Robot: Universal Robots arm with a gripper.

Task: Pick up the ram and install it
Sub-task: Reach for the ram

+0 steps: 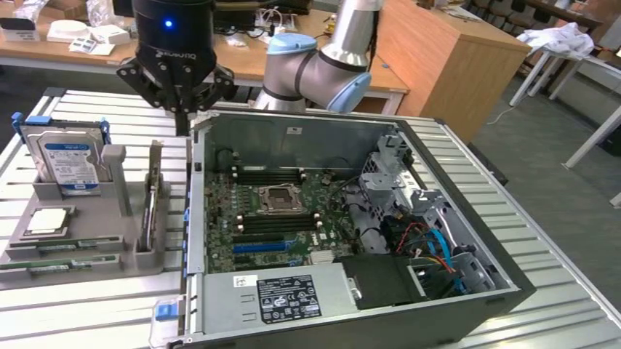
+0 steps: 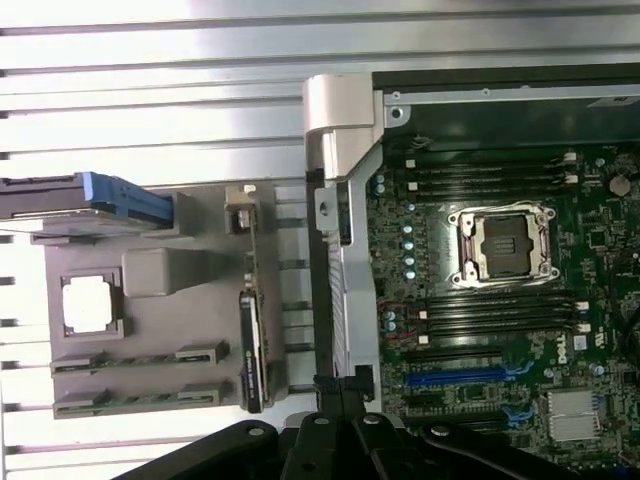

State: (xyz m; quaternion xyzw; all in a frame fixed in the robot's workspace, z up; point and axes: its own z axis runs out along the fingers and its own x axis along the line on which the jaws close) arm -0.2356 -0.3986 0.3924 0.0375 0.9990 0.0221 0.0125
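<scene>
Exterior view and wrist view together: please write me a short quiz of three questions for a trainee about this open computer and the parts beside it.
1. True or false: the gripper holds a ram stick.
2. Which part stands upright in the grey holder? A. a hard drive B. a fan C. a keyboard
3. In one word: how do the gripper's jaws stand?
Key: 1 false, the ram stick lies in the grey holder; 2 A; 3 shut.
</scene>
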